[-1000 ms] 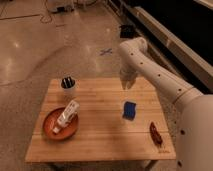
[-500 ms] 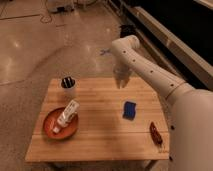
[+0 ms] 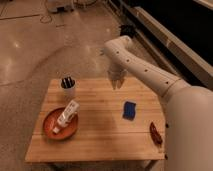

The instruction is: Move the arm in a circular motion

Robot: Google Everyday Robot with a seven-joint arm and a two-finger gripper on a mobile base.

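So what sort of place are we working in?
Probably a robotics lab or workshop: polished concrete floor, cables trailing across it, a lone wooden table. The arm holds its partly open claw over the table's far edge.

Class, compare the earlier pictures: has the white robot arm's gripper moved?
Yes. Over the far edge of the wooden table, the gripper has shifted away from the blue rectangular block and toward the white cup.

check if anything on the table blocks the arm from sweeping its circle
Nothing visible does. The tool, partly open and holding nothing, hangs over the far edge of the table. The nearest things, the cup and the blue object, stand lower and apart from it, and the arm has open air around it.
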